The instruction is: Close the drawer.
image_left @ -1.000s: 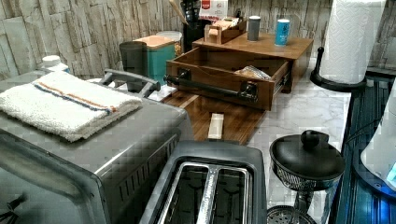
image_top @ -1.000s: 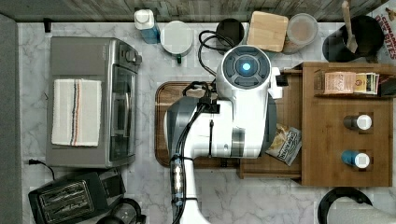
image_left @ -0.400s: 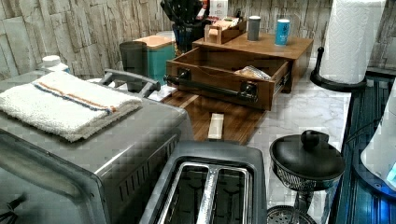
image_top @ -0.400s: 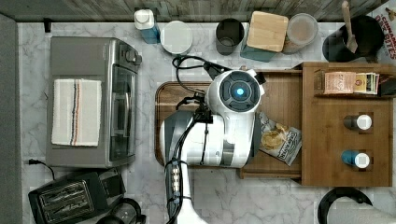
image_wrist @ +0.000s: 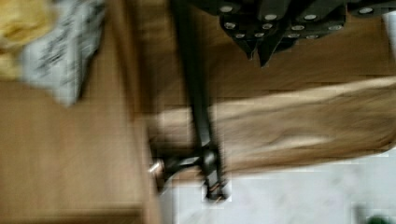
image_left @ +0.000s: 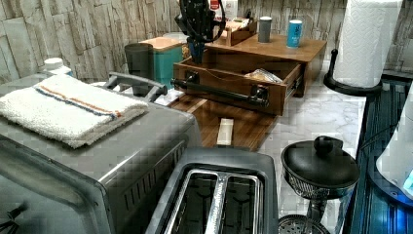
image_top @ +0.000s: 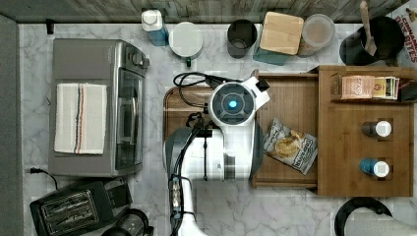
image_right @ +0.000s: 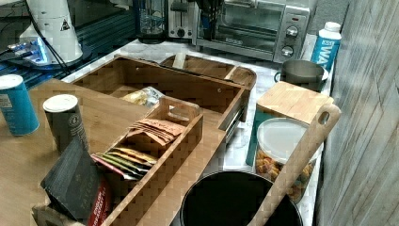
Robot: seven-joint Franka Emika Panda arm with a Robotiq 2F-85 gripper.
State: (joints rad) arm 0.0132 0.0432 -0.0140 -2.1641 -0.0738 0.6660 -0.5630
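Note:
The brown wooden drawer stands pulled out of the cabinet towards the top view's left, with a chip bag lying inside. Its long black bar handle runs across the front. The arm's wrist hovers over the drawer's front edge and hides the handle in the top view. In the left view my gripper hangs just above the drawer's far front corner, apart from the handle. The wrist view shows the handle beside the fingertips, which look shut on nothing. The drawer also shows open in the right view.
A flat wooden serving tray lies under the arm in front of the drawer. The cabinet top carries two bottles and a packet box. A toaster oven, a toaster, jars and a paper towel roll stand around.
The arm has swung towards the top view's left, from over the drawer's inside to over its front edge, and the gripper has come lower. The drawer has not moved.

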